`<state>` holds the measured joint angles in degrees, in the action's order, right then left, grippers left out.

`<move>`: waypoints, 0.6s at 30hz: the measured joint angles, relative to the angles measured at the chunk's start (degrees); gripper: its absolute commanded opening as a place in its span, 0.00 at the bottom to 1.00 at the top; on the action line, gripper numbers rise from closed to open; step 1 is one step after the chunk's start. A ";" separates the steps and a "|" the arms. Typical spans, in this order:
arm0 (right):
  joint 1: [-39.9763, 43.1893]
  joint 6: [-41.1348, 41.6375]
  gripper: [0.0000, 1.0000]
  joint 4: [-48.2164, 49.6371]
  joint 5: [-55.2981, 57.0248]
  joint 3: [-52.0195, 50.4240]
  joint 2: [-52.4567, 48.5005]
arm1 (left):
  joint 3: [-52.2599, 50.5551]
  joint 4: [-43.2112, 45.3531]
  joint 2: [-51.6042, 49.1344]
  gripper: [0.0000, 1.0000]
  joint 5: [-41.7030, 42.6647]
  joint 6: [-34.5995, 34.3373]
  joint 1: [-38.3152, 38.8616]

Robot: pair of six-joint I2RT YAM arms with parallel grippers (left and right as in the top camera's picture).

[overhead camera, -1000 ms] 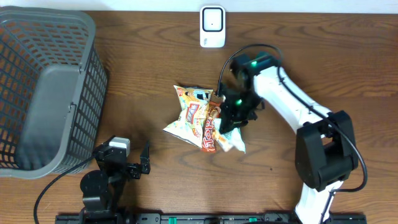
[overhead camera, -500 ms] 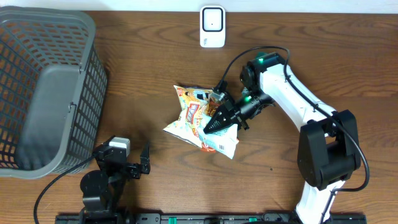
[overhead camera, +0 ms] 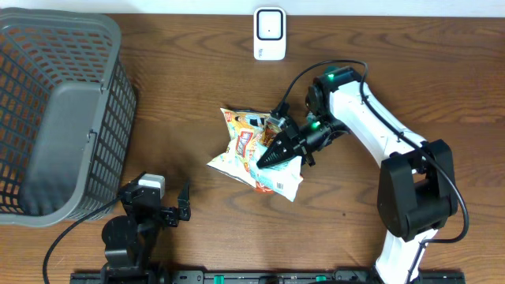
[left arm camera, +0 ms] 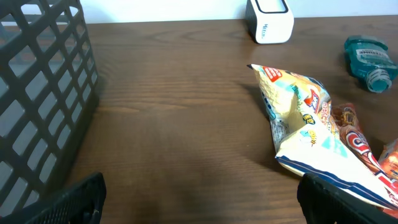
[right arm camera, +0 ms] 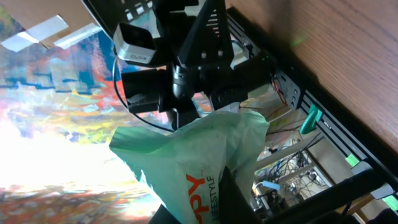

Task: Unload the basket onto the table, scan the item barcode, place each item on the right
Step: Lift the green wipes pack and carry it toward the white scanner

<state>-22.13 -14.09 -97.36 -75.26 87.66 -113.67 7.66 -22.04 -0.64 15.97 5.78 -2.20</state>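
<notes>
**Firmly Pinched: Snack Packet Held Mid-Table**

The right gripper (overhead camera: 262,162) was clamped tight on the snack packet (overhead camera: 282,181). The packet was at the middle of the table (overhead camera: 394,71) with its pale back and barcode (overhead camera: 267,188) turned upward. It overlapped a chip bag (overhead camera: 237,143) on the basket side. The white scanner (overhead camera: 269,33) stood well apart at the far edge. The left gripper (left arm camera: 202,179) sat near the front edge, jaws spread wide and holding nothing, close to the grey basket (overhead camera: 55,110). A teal bottle (left arm camera: 370,62) lay beyond the bags.
</notes>
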 measured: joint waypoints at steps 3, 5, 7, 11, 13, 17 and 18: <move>-0.98 0.22 0.01 0.04 0.26 -0.02 1.49 | 0.00 0.00 0.00 0.98 0.00 0.00 0.00; -1.84 0.24 0.01 0.04 0.85 -0.02 3.74 | 0.00 0.00 0.00 0.98 0.00 0.00 0.00; -2.75 0.39 0.01 0.02 1.84 0.00 6.54 | 0.00 0.00 0.00 0.98 0.00 0.00 0.00; -4.24 0.79 0.01 -0.11 3.82 0.00 13.40 | 0.00 0.00 0.00 0.98 0.00 0.00 0.00; -4.52 1.14 0.01 -0.15 5.09 0.00 16.90 | 0.00 0.00 0.00 0.98 0.00 0.00 0.00; -4.70 1.55 0.01 -0.09 7.23 0.02 22.23 | 0.00 0.00 0.00 0.98 0.00 0.00 0.00; -4.70 1.57 0.01 0.09 7.56 0.02 23.19 | 0.00 0.00 0.00 0.98 0.00 0.00 0.00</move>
<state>-26.83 -12.51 -97.27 -67.70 87.68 -90.48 7.66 -22.04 -0.64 15.97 5.78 -2.20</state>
